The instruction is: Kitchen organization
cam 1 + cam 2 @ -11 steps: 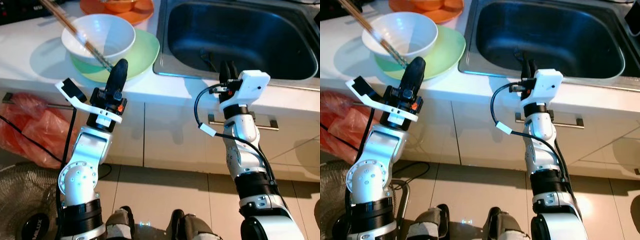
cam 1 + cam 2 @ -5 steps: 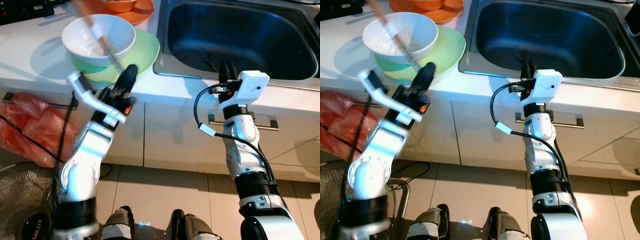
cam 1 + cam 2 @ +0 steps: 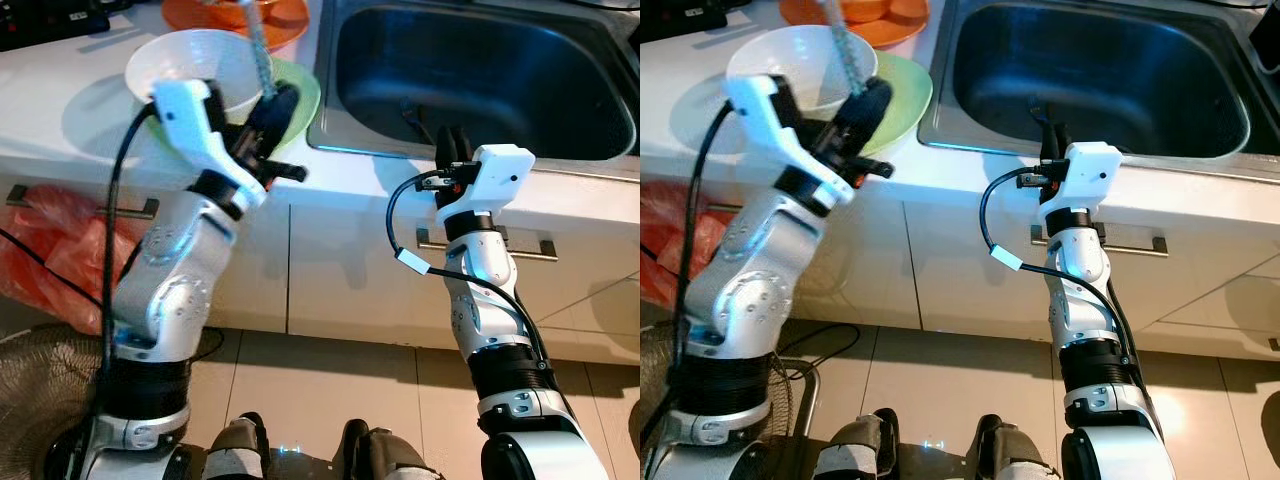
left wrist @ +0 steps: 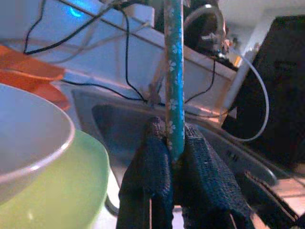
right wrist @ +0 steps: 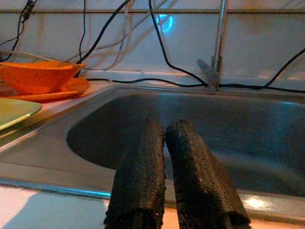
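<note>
- The chopsticks (image 4: pixel 173 71), teal with small white flowers, stand nearly upright, pinched at their lower end by the left claw (image 4: pixel 172 160); they are lifted over the near rim of the white bowl (image 3: pixel 205 70), and I cannot tell whether one stick or a pair is held.
- The left claw is clamped on the chopsticks, its two black fingers (image 4: pixel 147 162) pressed to either side of the shaft, just to the right of the bowl and above the green plate (image 3: pixel 300 85).
- The bowl sits on the green plate on the white counter (image 3: pixel 70 130); farther off are an orange dish (image 3: pixel 235 12) and its plate.
- To the right is the steel sink (image 3: pixel 480 70), dark and, as far as can be seen, holding only a fork-like utensil; a tap (image 5: pixel 217 43) rises at its far side.
- The right claw (image 5: pixel 166 138) hovers at the sink's near edge, its fingers narrow, nearly touching, with nothing between them.
- Below the counter are cabinet doors (image 3: pixel 340 270); an orange bag (image 3: pixel 60 255) hangs from a cabinet handle at left.
- Judgement: the step in hand looks like clearing the chopsticks from the bowl. The next move likely calls for carrying them right, over the sink rim, keeping the grip firm so the thin shaft does not swivel or slip, then lowering before release.
</note>
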`<state>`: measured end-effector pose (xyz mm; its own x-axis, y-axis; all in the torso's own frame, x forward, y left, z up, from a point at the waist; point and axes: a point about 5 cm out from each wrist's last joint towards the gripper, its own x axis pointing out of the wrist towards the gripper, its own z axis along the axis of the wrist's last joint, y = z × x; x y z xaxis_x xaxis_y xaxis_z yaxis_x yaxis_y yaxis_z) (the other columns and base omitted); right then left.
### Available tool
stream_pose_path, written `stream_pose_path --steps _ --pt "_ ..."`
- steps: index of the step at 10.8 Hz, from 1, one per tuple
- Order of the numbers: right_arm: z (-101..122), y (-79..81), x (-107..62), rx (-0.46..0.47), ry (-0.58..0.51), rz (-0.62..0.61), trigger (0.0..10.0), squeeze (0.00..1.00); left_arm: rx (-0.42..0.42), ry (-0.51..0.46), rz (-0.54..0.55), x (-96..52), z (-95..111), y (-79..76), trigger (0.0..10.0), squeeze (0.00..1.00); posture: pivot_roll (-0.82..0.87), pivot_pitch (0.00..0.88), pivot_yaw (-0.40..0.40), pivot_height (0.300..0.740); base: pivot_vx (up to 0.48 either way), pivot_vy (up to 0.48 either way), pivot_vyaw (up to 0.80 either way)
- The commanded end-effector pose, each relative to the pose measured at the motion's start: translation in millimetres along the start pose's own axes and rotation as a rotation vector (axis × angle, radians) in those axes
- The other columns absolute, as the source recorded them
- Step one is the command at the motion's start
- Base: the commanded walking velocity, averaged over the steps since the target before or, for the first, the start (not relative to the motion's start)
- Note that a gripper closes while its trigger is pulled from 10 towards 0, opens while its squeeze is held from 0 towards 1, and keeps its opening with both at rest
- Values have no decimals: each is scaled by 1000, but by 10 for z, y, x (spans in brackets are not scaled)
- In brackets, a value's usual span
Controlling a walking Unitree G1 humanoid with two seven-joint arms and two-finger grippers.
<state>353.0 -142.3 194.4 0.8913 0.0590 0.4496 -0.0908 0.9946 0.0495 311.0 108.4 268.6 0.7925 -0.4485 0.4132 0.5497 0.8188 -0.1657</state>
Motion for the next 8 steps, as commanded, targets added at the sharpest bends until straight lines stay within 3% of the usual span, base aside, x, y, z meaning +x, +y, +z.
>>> stream_pose_path --steps 1,2,4,7,8 --pt "-1 -37 0 -5 5 -14 10000 0 44 -10 -28 29 26 -91 10000 0 154 212 -50 740 0 0 0" --pt "0 -36 4 -5 4 -13 10000 0 97 1 -41 68 8 -126 10000 0 156 210 -49 740 0 0 0" --pt "7 -29 19 -6 3 -11 10000 0 344 24 -26 251 -24 -177 10000 0 155 201 -48 740 0 0 0" --pt "14 -62 23 -3 6 -25 10000 0 644 41 4 372 -38 -192 10000 0 151 194 -41 740 0 0 0" --pt "21 -71 29 0 5 -29 10000 0 702 46 -6 385 -61 -212 10000 0 152 192 -40 740 0 0 0"
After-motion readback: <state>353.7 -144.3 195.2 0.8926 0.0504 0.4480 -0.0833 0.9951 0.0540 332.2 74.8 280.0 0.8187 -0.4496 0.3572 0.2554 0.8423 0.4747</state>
